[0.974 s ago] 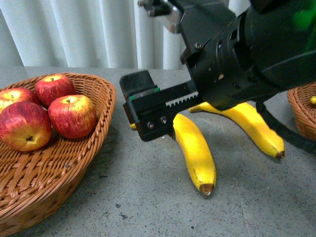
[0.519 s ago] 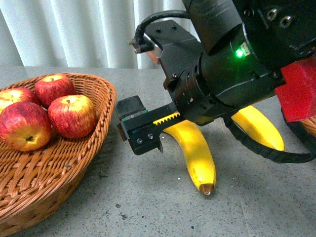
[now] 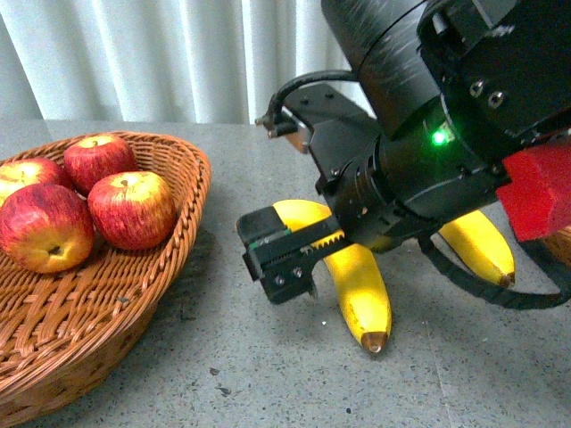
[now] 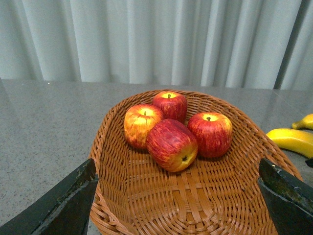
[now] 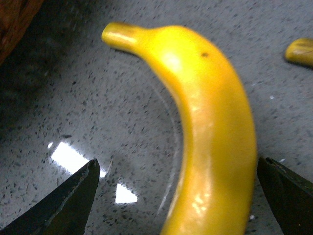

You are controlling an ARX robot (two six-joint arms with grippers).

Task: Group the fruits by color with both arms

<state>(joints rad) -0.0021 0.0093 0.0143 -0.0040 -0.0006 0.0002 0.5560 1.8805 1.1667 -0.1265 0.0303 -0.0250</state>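
Observation:
Several red apples (image 3: 132,208) lie in a wicker basket (image 3: 183,241) at the left. Two yellow bananas lie on the grey table: the near banana (image 3: 361,285) and a second banana (image 3: 482,245) behind the arm. My right gripper (image 3: 312,254) is open and low over the near banana. In the right wrist view the banana (image 5: 215,122) lies between the spread fingers (image 5: 73,200), untouched by them. My left gripper (image 4: 177,166) is open and empty above the basket (image 4: 195,205), facing the apples (image 4: 171,144). It is out of the front view.
The bulky black right arm with a red block (image 3: 540,192) fills the upper right of the front view. A sliver of another wicker basket (image 3: 560,245) shows at the right edge. A white curtain (image 3: 134,53) hangs behind the table.
My right arm has swung down and to the right. Its gripper has moved from the banana's stem end towards the banana's middle. The fruits have not moved.

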